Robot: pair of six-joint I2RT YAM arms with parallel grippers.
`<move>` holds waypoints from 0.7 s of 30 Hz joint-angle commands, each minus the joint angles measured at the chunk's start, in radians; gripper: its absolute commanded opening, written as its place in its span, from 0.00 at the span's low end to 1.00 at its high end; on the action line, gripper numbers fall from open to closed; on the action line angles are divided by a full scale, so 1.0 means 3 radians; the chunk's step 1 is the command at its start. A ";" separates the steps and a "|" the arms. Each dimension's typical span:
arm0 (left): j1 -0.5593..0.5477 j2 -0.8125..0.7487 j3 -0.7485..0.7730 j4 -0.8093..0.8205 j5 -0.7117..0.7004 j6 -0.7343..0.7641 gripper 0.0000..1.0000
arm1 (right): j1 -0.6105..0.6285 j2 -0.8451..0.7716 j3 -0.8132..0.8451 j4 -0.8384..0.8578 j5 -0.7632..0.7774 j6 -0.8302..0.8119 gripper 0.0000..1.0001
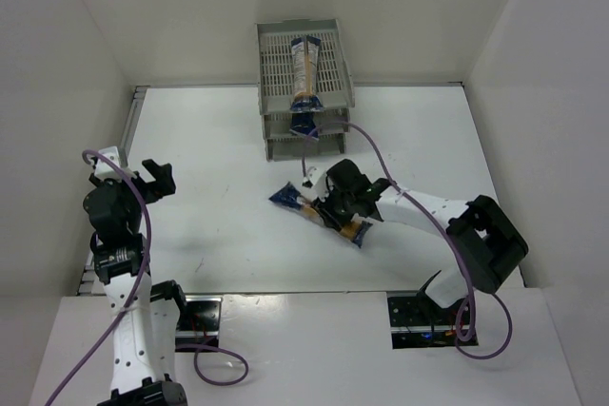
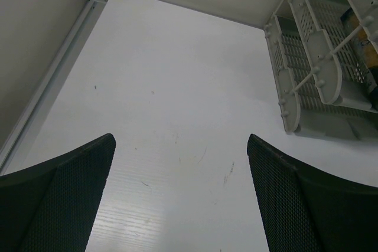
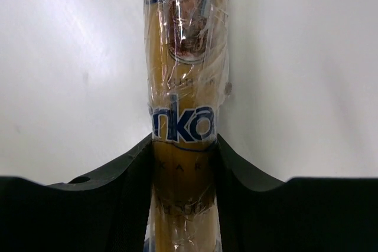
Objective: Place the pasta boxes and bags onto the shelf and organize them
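The grey three-tier shelf (image 1: 276, 92) stands at the back of the table. One tan pasta pack (image 1: 304, 66) lies lengthwise on its top tray. A dark blue pack end (image 1: 304, 125) shows in a lower tier. A third pack (image 1: 287, 198) lies diagonally on the table in front of the shelf. My right gripper (image 1: 338, 211) is shut around its yellow-orange middle (image 3: 183, 69), one finger on each side (image 3: 184, 146). My left gripper (image 1: 152, 181) is open and empty over the left of the table (image 2: 180, 146). The shelf (image 2: 307, 45) shows at the upper right of the left wrist view.
White walls enclose the table on the left, back and right. A metal rail (image 2: 59, 69) runs along the left edge. The right arm's purple cable (image 1: 376, 154) loops between the shelf and the arm.
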 commanded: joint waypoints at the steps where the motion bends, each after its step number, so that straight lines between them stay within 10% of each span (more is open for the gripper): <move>1: 0.0020 -0.0058 -0.0021 0.0175 0.0033 -0.0064 0.99 | -0.0020 -0.0024 0.0296 0.0721 0.0427 0.1174 0.00; 21: 0.0051 -0.0088 -0.0051 0.0175 0.0002 -0.0064 0.99 | -0.0020 -0.0392 0.0634 0.0925 0.1610 0.1999 0.00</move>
